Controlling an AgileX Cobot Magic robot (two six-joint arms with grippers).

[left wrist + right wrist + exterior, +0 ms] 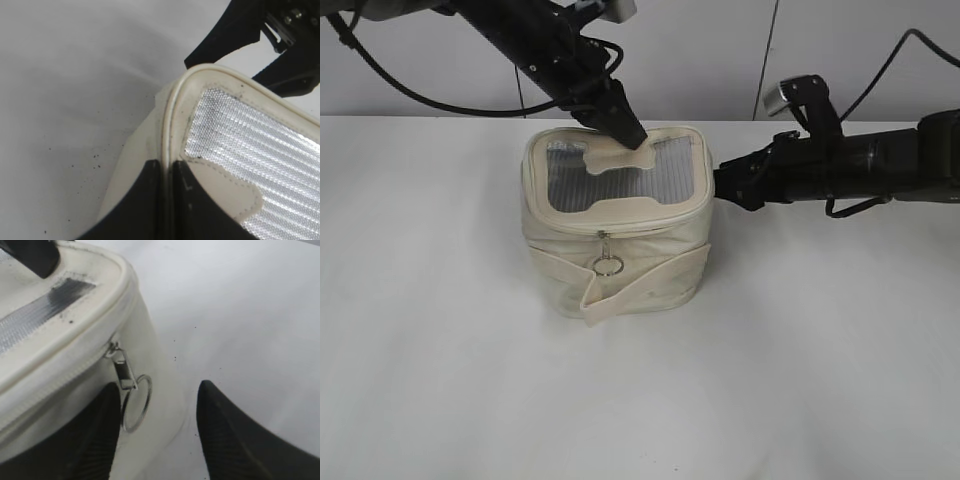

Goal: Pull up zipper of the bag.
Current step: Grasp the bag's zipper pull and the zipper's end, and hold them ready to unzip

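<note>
The cream bag [560, 255] stands on the white table, with its grey mesh top [660, 170] facing up. My left gripper [632, 135] is shut on the bag's top rim at the back edge. In the left wrist view the jaws [167, 165] pinch the cream rim piping [170, 115]. A silver zipper slider with a ring pull [608, 262] hangs at the bag's front. My right gripper [720, 185] is open at the bag's right side. In the right wrist view a slider with ring [134, 399] hangs between the open jaws [160, 385], close to the left finger and not gripped.
The white table [820, 380] surrounds the bag. A cream strap [620, 290] wraps the bag's lower front. The right arm's tip [235, 30] shows beyond the bag in the left wrist view. A pale wall stands behind.
</note>
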